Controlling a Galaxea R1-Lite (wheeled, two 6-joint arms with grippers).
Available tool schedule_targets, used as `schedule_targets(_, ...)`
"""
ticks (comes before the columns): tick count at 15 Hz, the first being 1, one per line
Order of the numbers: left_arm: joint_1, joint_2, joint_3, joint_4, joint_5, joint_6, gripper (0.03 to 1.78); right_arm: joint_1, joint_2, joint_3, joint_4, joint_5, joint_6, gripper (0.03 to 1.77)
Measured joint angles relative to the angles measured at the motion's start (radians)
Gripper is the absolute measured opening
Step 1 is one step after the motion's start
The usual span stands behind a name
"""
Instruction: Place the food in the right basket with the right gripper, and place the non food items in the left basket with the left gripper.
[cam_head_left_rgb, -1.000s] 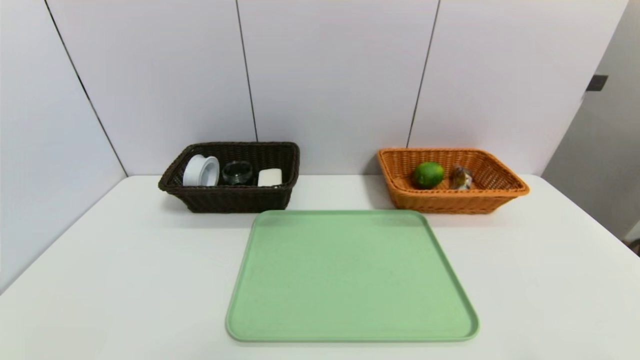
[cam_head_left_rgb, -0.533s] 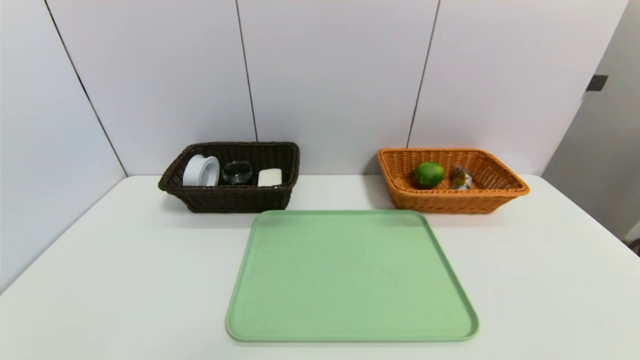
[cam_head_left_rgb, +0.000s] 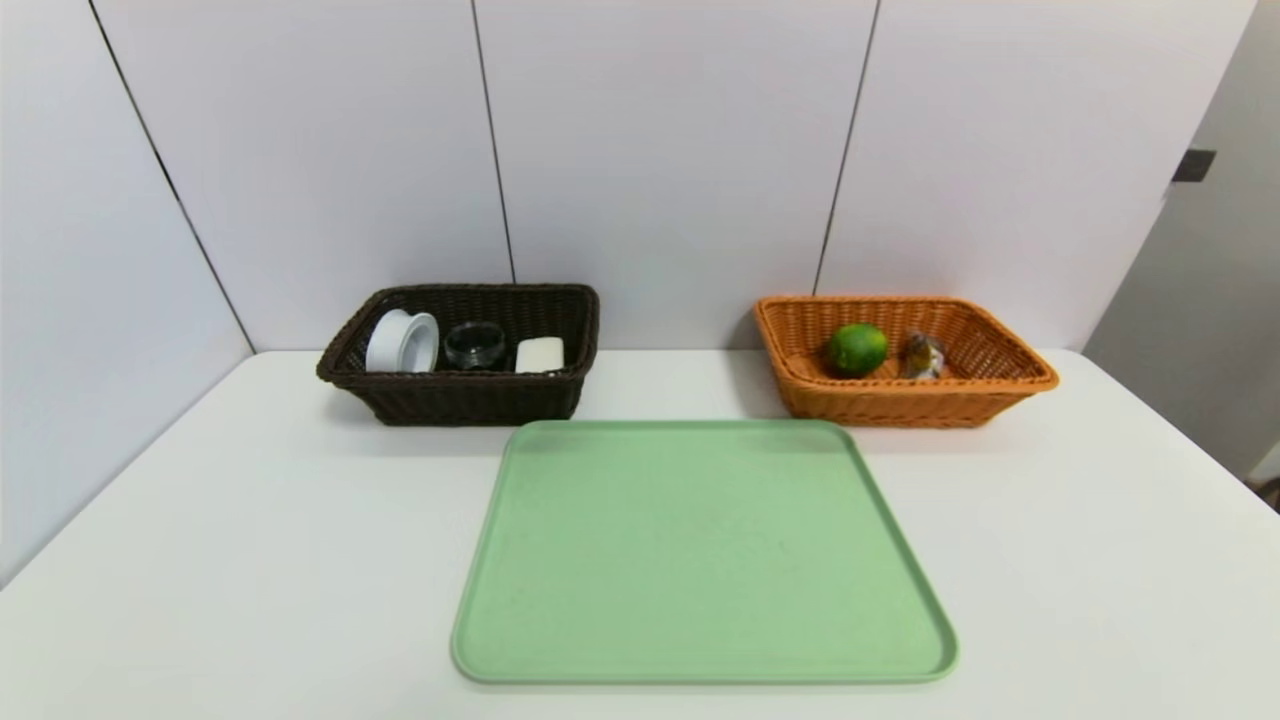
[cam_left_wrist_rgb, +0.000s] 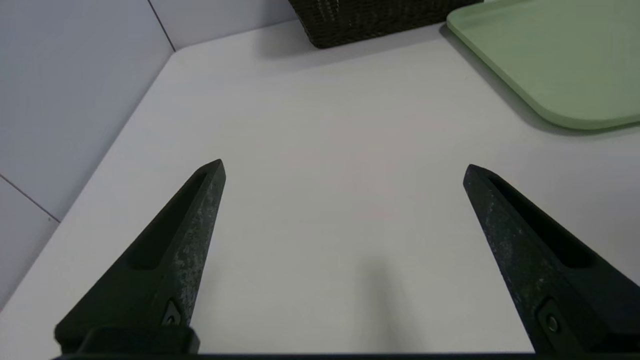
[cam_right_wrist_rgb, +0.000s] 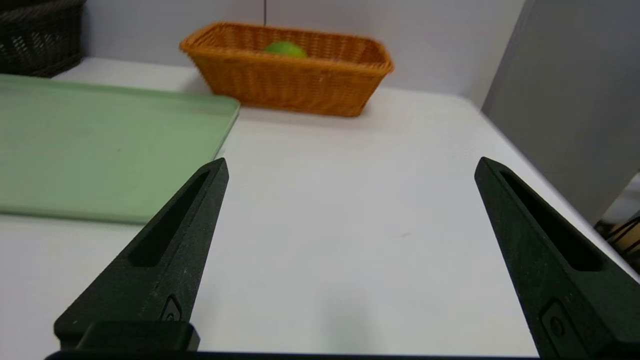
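At the upper left of the head view, a dark brown basket (cam_head_left_rgb: 480, 400) holds a white ring-shaped roll (cam_head_left_rgb: 403, 342), a small glass cup (cam_head_left_rgb: 475, 346) and a white bar (cam_head_left_rgb: 540, 355), the cup between the other two. To the upper right of the same frame, an orange wicker basket (cam_head_left_rgb: 910, 405) carries a green lime (cam_head_left_rgb: 857, 350) and, just beside it, a small wrapped sweet (cam_head_left_rgb: 922, 356). Sorting appears finished: non-food items sit in one basket, food in the other, and the green tray (cam_head_left_rgb: 700, 550) at lower centre lies bare on the white worktop (cam_head_left_rgb: 250, 530). The left gripper (cam_left_wrist_rgb: 344, 167) is moving slowly above the worktop near its left side, fingers spread wide with nothing between them. The right gripper (cam_right_wrist_rgb: 354, 164) is moving down over the opposite side, fingers likewise apart and empty. Nothing seems left to place; both arms probably need only remain clear of the baskets.
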Motion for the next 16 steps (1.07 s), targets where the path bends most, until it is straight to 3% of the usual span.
schedule_targets(2,0.000,0.000,0.000,0.011,-0.004,-0.032,1.69,0.000,-0.002,0.000,0.103,0.012,0.061,1.70)
schedule_targets(4,0.000,0.000,0.000,0.014,0.000,-0.094,1.69,0.000,-0.003,0.000,0.099,0.011,0.091,1.70)
schedule_targets(8,0.000,0.000,0.000,0.010,0.044,-0.175,1.69,0.000,-0.003,0.000,0.099,0.010,0.098,1.70)
schedule_targets(16,0.000,0.000,0.000,0.010,0.049,-0.187,1.69,0.000,-0.003,0.000,0.100,-0.001,0.090,1.70)
